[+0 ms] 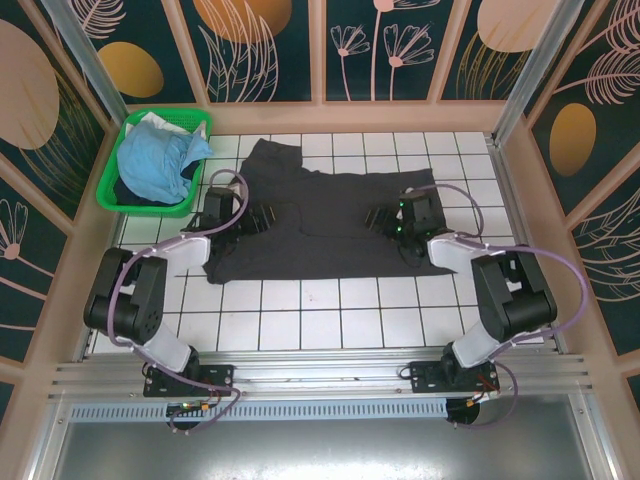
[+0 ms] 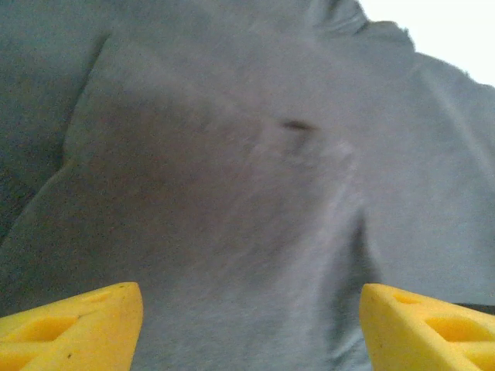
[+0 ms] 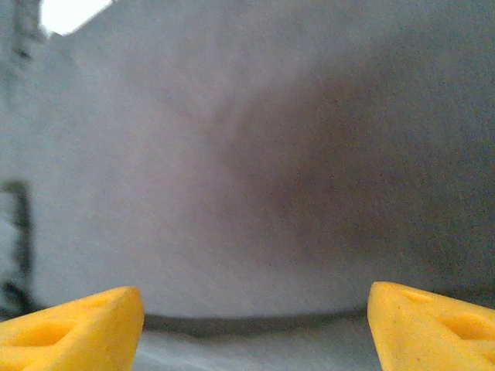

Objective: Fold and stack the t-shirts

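Nearest the arms, bare white tiles of the desk (image 1: 300, 320) lie on the near side of both claws. The left claw (image 2: 251, 332) stands wide, its yellow fingertips (image 2: 73, 328) far apart, with nothing between them but the dark charcoal t-shirt (image 1: 320, 235) close beneath. The right claw (image 3: 255, 328) is just as wide over the same cloth. The shirt lies spread flat under and between the two claws, and a flap of it reaches beyond the left claw. The step in hand looks like taking hold for a fold. Each claw would do best to settle on an edge or a raised wrinkle and pinch it firmly. Both should then lift together so the cloth does not skew. Farther off, beyond the left claw and to its left, the light blue t-shirt (image 1: 155, 160) sits bunched in the green basket (image 1: 140, 208).
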